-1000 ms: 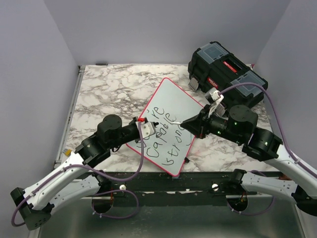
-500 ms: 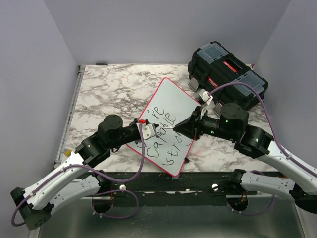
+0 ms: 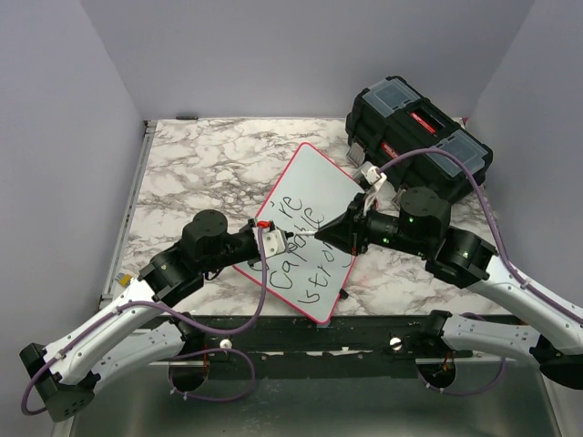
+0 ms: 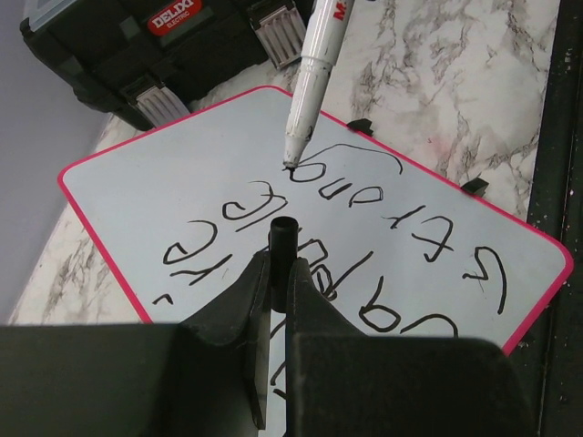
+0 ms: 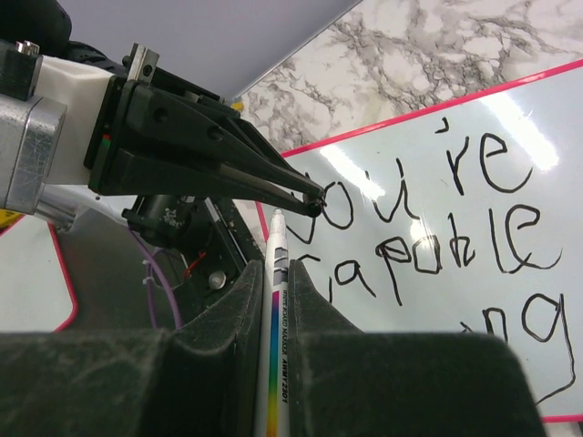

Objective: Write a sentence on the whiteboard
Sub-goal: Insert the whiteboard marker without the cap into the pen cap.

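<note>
The whiteboard (image 3: 314, 196) with a red-pink rim lies tilted on the marble table. The sentence (image 5: 474, 218) reads "you're capable strong" in black, in three lines. My right gripper (image 5: 276, 266) is shut on a white marker (image 5: 277, 319), which also shows in the left wrist view as the marker (image 4: 311, 77), tip down over the board (image 4: 173, 187). The tip lies just short of a small black cap (image 4: 283, 235). My left gripper (image 4: 281, 261) is shut on that cap over the board's near-left part. From above, the left gripper (image 3: 271, 238) and right gripper (image 3: 337, 232) face each other.
A black toolbox (image 3: 417, 135) with grey latches stands at the back right, just beyond the board's far corner. Purple cables loop off both arms. The table's dark front rail (image 3: 364, 326) runs below the board's near corner.
My right arm has moved left across the board, bringing the marker tip closer to the cap in the left gripper. The left arm has barely moved.
</note>
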Controlling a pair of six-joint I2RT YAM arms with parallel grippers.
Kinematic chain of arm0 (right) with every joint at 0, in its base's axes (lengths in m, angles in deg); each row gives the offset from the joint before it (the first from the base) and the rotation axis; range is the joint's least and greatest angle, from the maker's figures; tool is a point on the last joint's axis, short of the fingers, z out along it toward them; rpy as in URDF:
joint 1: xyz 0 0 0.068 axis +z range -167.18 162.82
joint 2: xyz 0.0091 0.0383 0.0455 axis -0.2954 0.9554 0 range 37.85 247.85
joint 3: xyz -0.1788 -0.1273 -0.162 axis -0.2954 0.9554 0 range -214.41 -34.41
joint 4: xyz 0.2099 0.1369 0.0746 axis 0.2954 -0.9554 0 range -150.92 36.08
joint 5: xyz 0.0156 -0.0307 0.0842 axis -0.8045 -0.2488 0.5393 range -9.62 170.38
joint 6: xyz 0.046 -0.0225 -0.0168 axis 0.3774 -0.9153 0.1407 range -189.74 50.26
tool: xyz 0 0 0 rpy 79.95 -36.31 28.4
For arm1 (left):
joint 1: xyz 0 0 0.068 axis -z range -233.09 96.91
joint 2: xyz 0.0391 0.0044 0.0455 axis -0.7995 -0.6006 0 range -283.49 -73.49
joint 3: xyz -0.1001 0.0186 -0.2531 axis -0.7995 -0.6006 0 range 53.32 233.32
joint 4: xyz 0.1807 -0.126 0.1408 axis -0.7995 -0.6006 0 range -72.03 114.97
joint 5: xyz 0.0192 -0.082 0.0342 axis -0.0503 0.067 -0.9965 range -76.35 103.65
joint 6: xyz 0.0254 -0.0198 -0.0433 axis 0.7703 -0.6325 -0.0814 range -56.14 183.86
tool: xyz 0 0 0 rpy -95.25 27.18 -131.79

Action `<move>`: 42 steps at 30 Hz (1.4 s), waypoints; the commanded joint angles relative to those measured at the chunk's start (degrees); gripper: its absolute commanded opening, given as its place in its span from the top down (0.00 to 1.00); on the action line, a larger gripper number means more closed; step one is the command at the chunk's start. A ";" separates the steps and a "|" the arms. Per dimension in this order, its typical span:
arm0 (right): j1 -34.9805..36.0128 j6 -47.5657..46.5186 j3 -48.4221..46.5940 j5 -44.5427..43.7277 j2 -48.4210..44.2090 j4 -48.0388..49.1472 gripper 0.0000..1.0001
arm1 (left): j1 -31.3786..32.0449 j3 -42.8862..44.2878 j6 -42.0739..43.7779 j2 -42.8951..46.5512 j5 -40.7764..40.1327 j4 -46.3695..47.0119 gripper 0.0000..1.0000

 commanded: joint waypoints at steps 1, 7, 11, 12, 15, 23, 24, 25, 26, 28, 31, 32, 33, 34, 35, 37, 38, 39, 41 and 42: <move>0.39 0.89 0.31 0.75 0.77 2.11 0.99 | -0.18 1.51 0.56 0.40 2.14 -0.26 1.00; 0.43 1.20 0.75 0.88 1.39 2.57 0.99 | -0.16 1.55 0.43 0.54 2.41 -0.27 1.00; 0.43 1.25 1.17 0.53 1.47 2.83 0.99 | -0.17 1.51 0.34 0.57 2.67 -0.30 1.00; 0.39 1.25 1.24 0.44 1.57 2.82 0.99 | -0.15 1.51 0.34 0.53 2.74 -0.26 1.00; 0.40 1.48 1.52 -0.15 1.72 3.01 0.99 | -0.17 1.60 0.34 0.46 2.84 -0.28 1.00; 0.40 2.22 1.72 -1.81 2.65 3.15 0.99 | -0.18 1.51 0.34 0.48 3.20 -0.45 1.00; 0.38 2.27 1.87 -1.98 2.73 3.11 0.99 | -0.17 1.55 0.35 0.48 3.12 -0.48 1.00; 0.39 2.27 1.97 -1.97 2.82 3.10 0.99 | -0.18 1.52 0.35 0.48 3.10 -0.57 1.00; 0.36 2.22 2.06 -2.00 2.91 3.03 0.99 | -0.18 1.51 0.34 0.48 3.14 -0.56 1.00; 0.37 2.23 2.24 -2.10 3.04 3.02 0.99 | -0.18 1.51 0.30 0.53 3.19 -0.52 1.00; 0.36 2.28 2.37 -2.11 3.04 3.02 0.99 | -0.17 1.52 0.27 0.48 3.16 -0.52 1.00; 0.44 2.27 2.42 -2.20 3.06 3.02 0.99 | -0.15 1.51 0.21 0.49 3.24 -0.58 1.00; 0.36 2.27 2.41 -2.29 3.04 3.02 0.99 | -0.12 1.53 0.33 0.48 3.26 -0.53 1.00; 0.36 2.27 2.42 -2.32 3.17 3.02 0.99 | -0.17 1.51 0.30 0.48 3.20 -0.53 1.00; 0.42 2.29 2.37 -2.41 3.14 3.02 0.99 | -0.18 1.51 0.30 0.48 3.26 -0.54 1.00; 0.42 2.30 2.49 -2.61 3.27 3.01 0.99 | -0.16 1.51 0.26 0.56 3.20 -0.56 1.00; 0.44 2.28 2.50 -2.73 3.33 2.97 0.99 | -0.17 1.51 0.26 0.56 3.20 -0.53 1.00; 0.38 2.24 2.58 -2.86 3.35 2.93 0.99 | -0.17 1.43 0.26 0.56 3.20 -0.59 1.00; 0.39 2.22 2.62 -2.98 3.45 2.93 0.99 | -0.15 1.42 0.28 0.66 3.15 -0.55 1.00; 0.35 2.26 2.68 -3.01 3.44 2.84 0.99 | -0.16 1.42 0.26 0.70 3.14 -0.52 1.00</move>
